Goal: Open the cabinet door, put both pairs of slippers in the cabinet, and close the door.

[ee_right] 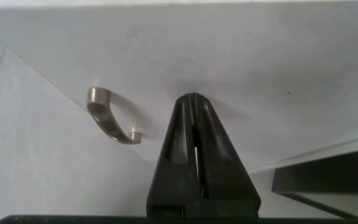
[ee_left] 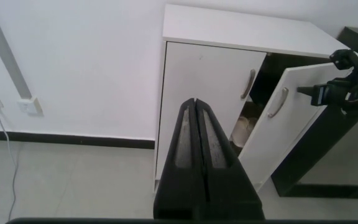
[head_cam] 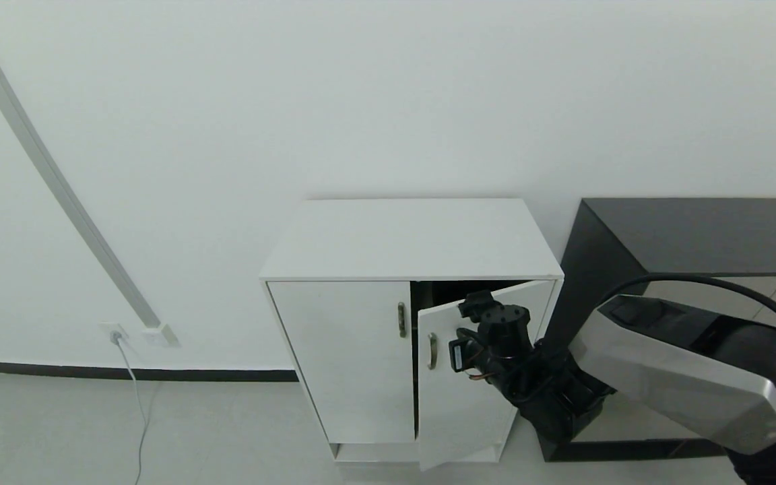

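**Closed right gripper against the half-open door, slippers apparently inside**

The white box-shaped cabinet (head_cam: pixel 408 236) stands on the floor against the wall. Its left-hand door (head_cam: pixel 341 357) is shut and its right-hand door (head_cam: pixel 455 417) is swung partly outward, leaving a dark gap along the cabinet's top front edge.

The right gripper (head_cam: pixel 474 301) sits at the outer face of that open door, near its upper edge and to the hinge side of the curved metal handle (ee_right: pixel 112 118). Its fingers are pressed together with nothing between them, and their tips appear to touch the white panel. A closed tip laid flat on the panel suits pushing rather than pulling, so the closing step looks to be in hand.

The left gripper (ee_left: pixel 194 106) hangs in front of the cabinet, well apart from it. It too is closed on nothing, and it seems to be kept clear of the door's swing.

Through the gap, pale slippers (ee_left: pixel 243 129) show low inside the cabinet, just behind the shut door's free edge. That placement suggests the loading is done.

Counted, there are one cabinet, two doors and two metal handles, one on each door's inner edge. There are two grippers. How many slippers lie inside cannot be told, since a single pale patch is all that shows. A black glossy cabinet (head_cam: pixel 691 232) stands just beside the white cabinet's right side.
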{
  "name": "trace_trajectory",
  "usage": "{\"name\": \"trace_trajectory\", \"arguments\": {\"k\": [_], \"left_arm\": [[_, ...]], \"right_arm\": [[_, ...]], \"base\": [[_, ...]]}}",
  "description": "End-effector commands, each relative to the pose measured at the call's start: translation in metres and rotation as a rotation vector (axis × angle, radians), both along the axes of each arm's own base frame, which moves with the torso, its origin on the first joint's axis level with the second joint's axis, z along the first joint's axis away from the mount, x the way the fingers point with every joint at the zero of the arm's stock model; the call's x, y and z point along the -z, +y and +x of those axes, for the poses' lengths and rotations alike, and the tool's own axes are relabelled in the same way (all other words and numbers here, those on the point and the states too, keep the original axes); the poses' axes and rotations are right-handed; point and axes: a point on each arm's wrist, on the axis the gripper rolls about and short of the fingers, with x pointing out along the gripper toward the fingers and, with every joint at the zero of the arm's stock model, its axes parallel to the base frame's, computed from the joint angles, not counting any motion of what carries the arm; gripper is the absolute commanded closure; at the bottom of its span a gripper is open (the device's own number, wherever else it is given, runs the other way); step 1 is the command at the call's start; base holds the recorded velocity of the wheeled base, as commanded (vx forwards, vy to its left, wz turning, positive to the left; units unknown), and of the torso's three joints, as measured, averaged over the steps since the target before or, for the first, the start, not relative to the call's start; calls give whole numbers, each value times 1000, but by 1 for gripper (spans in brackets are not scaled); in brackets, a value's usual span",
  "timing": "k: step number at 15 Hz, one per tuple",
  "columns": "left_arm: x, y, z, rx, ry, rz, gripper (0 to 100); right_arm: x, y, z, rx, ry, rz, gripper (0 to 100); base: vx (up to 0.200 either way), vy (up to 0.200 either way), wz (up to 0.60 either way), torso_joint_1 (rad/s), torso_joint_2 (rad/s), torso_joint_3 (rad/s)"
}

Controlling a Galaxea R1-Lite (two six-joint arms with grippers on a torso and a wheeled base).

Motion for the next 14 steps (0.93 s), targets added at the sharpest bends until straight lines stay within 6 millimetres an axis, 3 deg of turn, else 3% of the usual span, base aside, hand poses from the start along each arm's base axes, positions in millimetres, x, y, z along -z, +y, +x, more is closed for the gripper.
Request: {"name": "trace_trajectory", "arguments": {"k": [1, 7, 14], "left_arm": [[0, 0, 0, -1, 1, 0, 100], [0, 0, 0, -1, 1, 0, 100], [0, 0, 0, -1, 1, 0, 100]], "right_arm": [[11, -1, 10, 14, 0, 1, 100], [11, -3, 36, 39, -58, 9, 100], [11, -5, 51, 62, -86, 24, 100]], "base": [[0, 0, 0, 0, 0, 0], [0, 0, 0, 0, 0, 0], [0, 0, 0, 0, 0, 0]]}}
